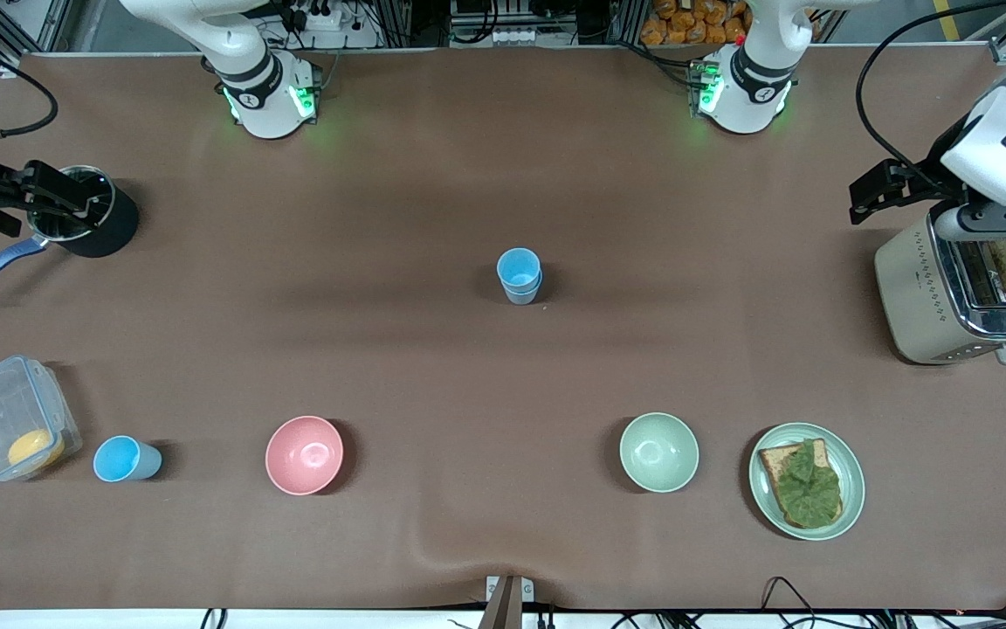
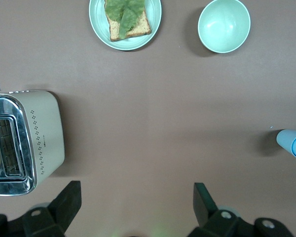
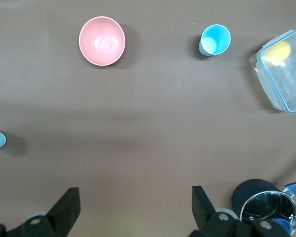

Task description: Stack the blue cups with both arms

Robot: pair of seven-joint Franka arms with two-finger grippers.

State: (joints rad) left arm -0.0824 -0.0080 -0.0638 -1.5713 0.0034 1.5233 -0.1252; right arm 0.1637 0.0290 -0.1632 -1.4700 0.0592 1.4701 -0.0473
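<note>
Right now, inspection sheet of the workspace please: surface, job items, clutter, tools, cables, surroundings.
Surface: brown table mat, a wrinkle at its edge nearest the front camera.
Job's things: stacked blue cups mid-table, one nested in the other; a third blue cup stands beside the clear container.
Clutter: pink bowl, pale green bowl, plate with toast and lettuce, toaster holding a slice, saucepan with blue handle.
Grippers: left tool open, over bare mat beside the toaster; right tool open, over bare mat beside the saucepan.
Cables: black cable looping to the left arm.
Surroundings: metal framing and orange items past the bases.
</note>
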